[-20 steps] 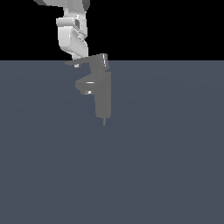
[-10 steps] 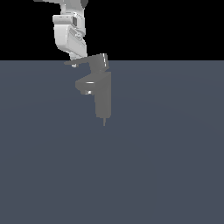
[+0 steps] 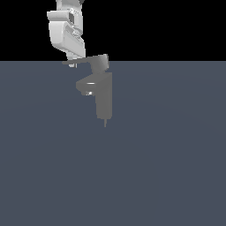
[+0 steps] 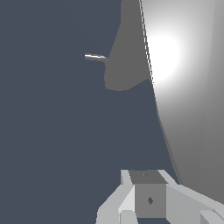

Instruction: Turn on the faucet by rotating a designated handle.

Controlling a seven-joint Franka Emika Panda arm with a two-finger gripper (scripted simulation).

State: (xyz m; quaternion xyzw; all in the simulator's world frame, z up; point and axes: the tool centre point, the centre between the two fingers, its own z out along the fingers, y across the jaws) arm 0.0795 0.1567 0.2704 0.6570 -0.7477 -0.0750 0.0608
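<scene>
Faucet (image 3: 103, 99) sole obstacle; surrounding floor (image 3: 167, 167) apparently open.

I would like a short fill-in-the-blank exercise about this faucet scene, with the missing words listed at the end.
1. In the exterior view, the handle points from its boxy cap toward that view's ____ side.
2. The spout sits ____ the handle on the faucet column.
3. The arm's color is ____, and its gripper is at the handle's tip.
4. The band behind the dark blue-gray floor is colored ____.

Missing words: left; below; white; black
</scene>
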